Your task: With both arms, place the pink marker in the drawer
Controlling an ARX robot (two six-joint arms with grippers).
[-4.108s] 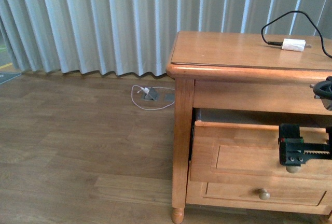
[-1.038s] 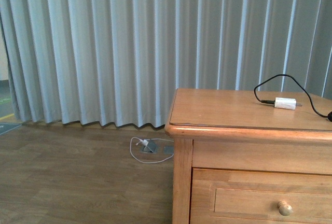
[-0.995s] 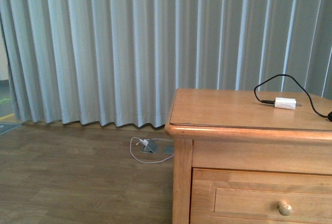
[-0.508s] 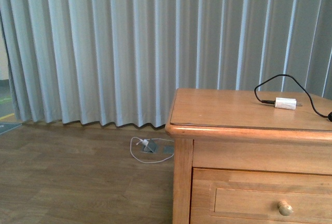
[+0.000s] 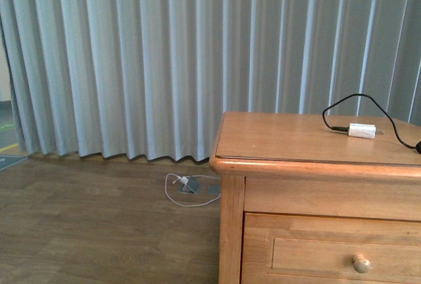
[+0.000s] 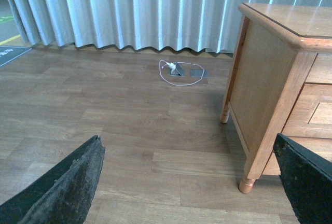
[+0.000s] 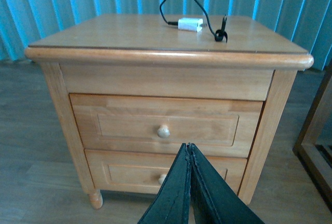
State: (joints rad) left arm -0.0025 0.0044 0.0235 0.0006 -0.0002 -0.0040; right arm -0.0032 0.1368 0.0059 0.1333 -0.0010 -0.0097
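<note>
You were facing a honey-coloured wooden nightstand (image 7: 166, 68) against pale blue-grey curtains (image 5: 164, 60), and both of its drawers were pushed fully in; the drawer (image 7: 166, 125) nearest the top showed its small round knob (image 7: 163, 130) in the right wrist view. The pink marker appeared in none of the views, so you could not tell where it was; with the drawer closed it was probably already inside, and little seemed left to do. On the top lay only a white plug adapter (image 5: 362, 130) with a black cable (image 5: 358, 103). Your right gripper (image 7: 188, 182) hung near the front of the nightstand, its fingers pressed together and empty. Your left gripper (image 6: 192, 182) was spread wide over bare floor (image 6: 129, 130), holding nothing
</note>
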